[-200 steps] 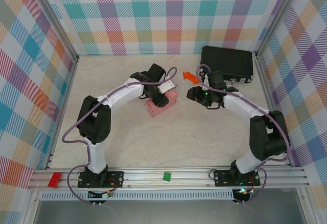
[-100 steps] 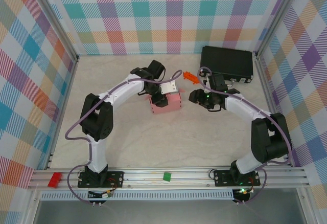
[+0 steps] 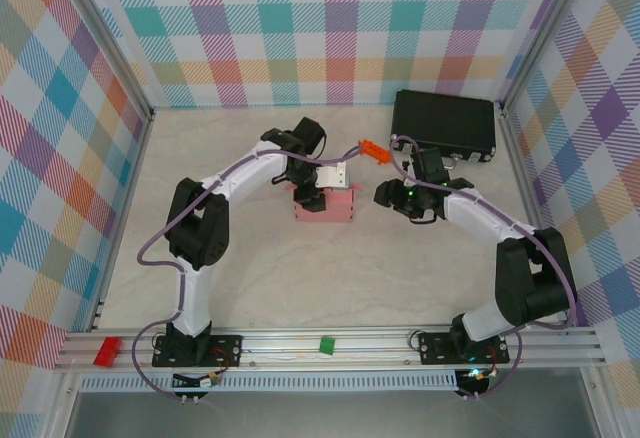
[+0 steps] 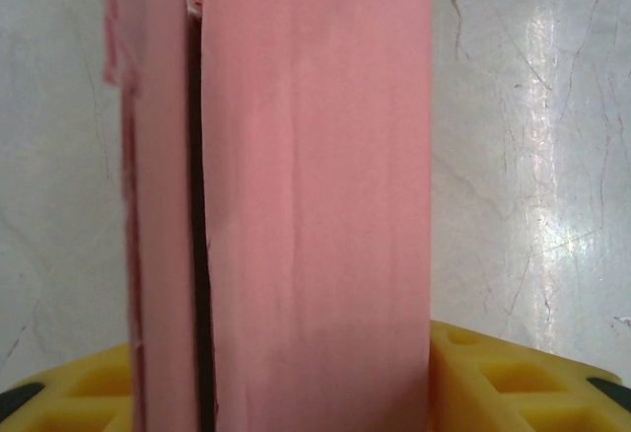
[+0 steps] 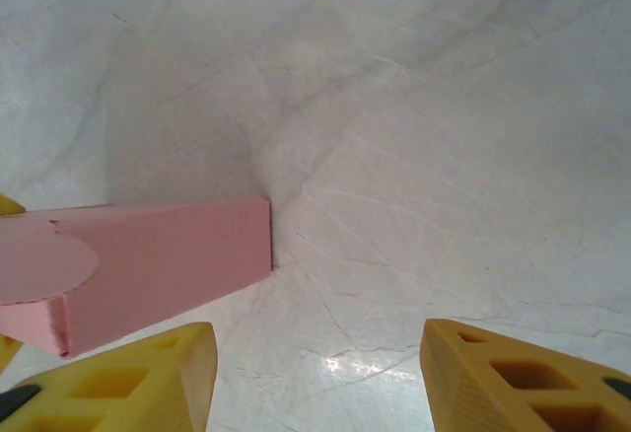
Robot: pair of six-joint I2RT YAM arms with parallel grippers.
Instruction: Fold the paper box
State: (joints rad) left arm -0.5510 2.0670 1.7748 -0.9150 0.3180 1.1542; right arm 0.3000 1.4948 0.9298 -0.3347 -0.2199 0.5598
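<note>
**A:** How far along is the fold?

**B:** The plain pink thin-card paper box [image 3: 328,205] is up as a small rectangular body. It sits on the pale marbled table [image 3: 300,288] about mid-width, somewhat nearer the far edge than the near one. I'd judge it mostly done. The left wrist camera shows a dark gap between the main face and a narrow side panel. The right wrist camera shows a rounded tab at one end, and I cannot tell whether it is tucked. Closing up looks like what is left.

**A:** And the grippers?

**B:** The left gripper [image 3: 314,190] holds the box, with its yellow fingers [image 4: 523,383] against both sides. The right gripper [image 5: 315,368] has its jaws apart with nothing between them, and the box is just beside one finger.

**A:** Any writing?

**B:** None on the box. The flat black rectangular case [image 3: 444,123] in the far right corner carries small pale marks, too small to read. The small orange plastic piece [image 3: 370,148] near it shows nothing legible.
</note>
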